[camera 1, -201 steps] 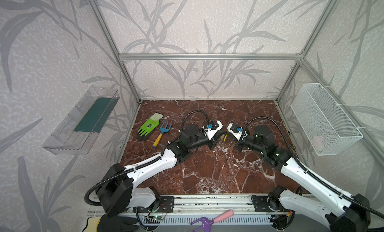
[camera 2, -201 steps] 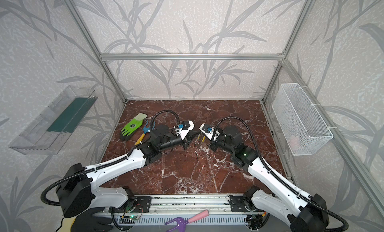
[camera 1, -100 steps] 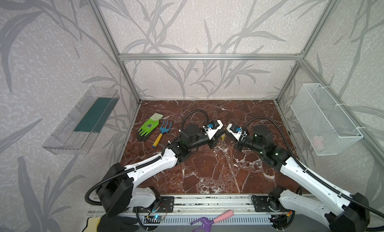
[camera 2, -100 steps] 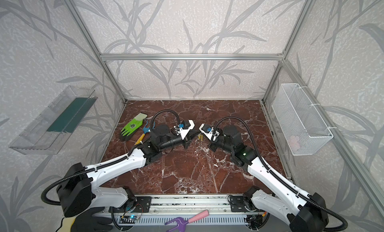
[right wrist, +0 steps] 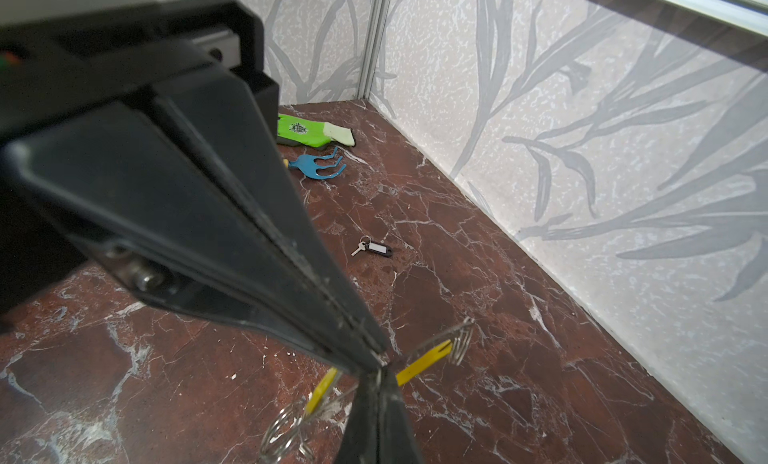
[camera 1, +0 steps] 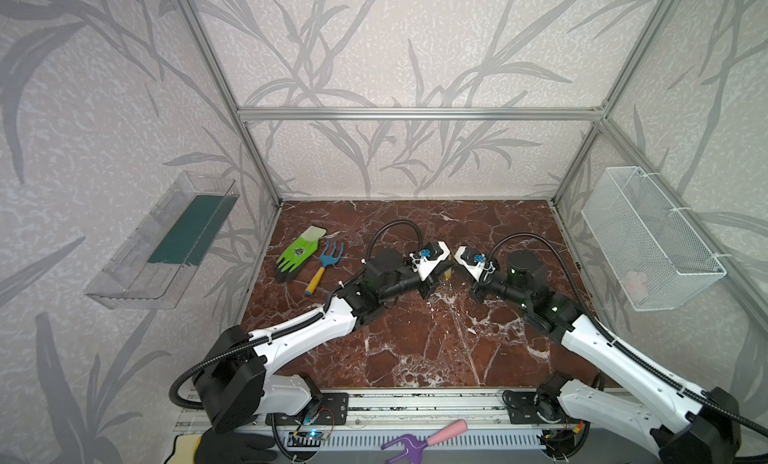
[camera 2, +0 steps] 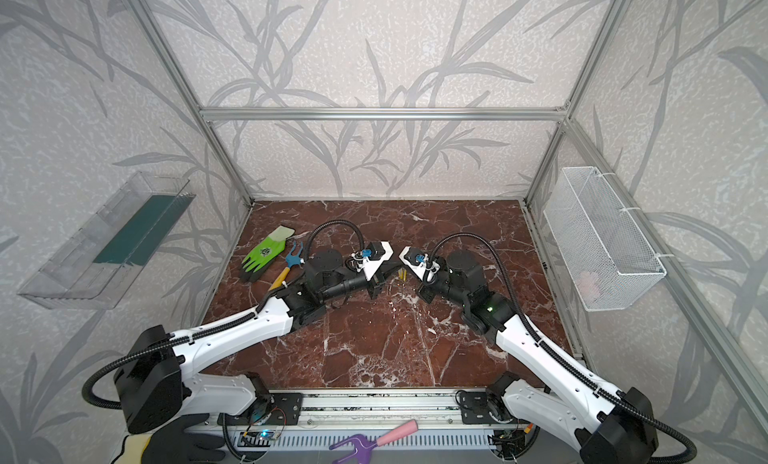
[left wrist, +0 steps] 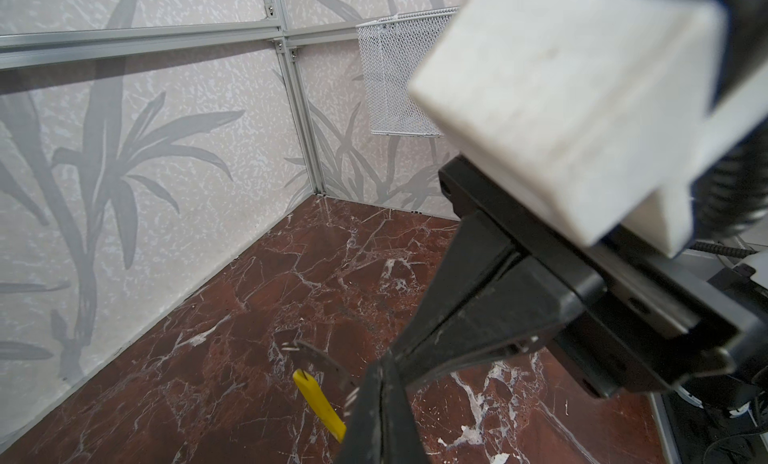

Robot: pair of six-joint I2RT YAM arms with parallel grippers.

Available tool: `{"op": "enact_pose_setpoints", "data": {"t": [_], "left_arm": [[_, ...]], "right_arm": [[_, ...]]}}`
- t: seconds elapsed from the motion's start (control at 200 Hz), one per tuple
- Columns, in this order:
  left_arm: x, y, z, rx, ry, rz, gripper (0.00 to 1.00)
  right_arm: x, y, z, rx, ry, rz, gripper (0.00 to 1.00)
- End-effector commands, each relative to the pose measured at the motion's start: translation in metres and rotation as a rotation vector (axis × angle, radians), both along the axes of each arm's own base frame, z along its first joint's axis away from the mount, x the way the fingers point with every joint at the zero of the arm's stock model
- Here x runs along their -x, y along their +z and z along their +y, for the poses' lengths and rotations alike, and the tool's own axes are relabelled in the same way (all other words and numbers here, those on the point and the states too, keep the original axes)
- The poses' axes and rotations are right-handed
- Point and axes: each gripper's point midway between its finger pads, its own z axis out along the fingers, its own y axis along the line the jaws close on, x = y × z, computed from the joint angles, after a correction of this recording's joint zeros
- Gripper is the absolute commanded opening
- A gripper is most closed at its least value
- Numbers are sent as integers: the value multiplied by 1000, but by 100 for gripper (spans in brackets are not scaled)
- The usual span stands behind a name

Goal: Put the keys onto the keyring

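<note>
**Left end effector** (left wrist: 381,383): closed, fingers flat together.

**Right end effector** (right wrist: 379,393): closed likewise. Meets the left tip to tip, low over the bench (right wrist: 519,275). Cannot tell which of the two pinches what.

**At the meeting tips:** yellow-tagged key (right wrist: 426,361) on one side, keyring (right wrist: 322,389) on the other. Both touching or just beside the fingers, not visibly joined.

**Hazards:**
- Slip of thin wire or smooth plastic out of narrow tips, likely on any pull or twist. Drop to the bench and a fresh pick-up as the cost.
- Tip-to-tip jam, with little room for working the coil open.
- Own fingers masking the joint in both wrist views, hence a misjudged threading.

**Appearance, tagged key:** flat oblong yellow label, slotted at the far end. Small split ring and slim grey blade there.

**Appearance, keyring:** grey wire coil, blurred, with a yellow strip running toward the tips. Full outline not visible.

**Farther out:** black-fob key (right wrist: 376,249). Lies flat on the bench, well apart, untouched.
</note>
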Motion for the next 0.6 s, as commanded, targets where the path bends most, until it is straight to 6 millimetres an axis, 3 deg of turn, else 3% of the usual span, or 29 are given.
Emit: {"op": "enact_pose_setpoints", "data": {"t": [0.0, 0.595], "left_arm": [[-8, 14, 7, 18, 62, -34, 0], [-9, 17, 18, 49, 97, -36, 0]], "right_arm": [[9, 22, 5, -53, 50, -51, 0], [18, 23, 10, -53, 106, -55, 0]]}}
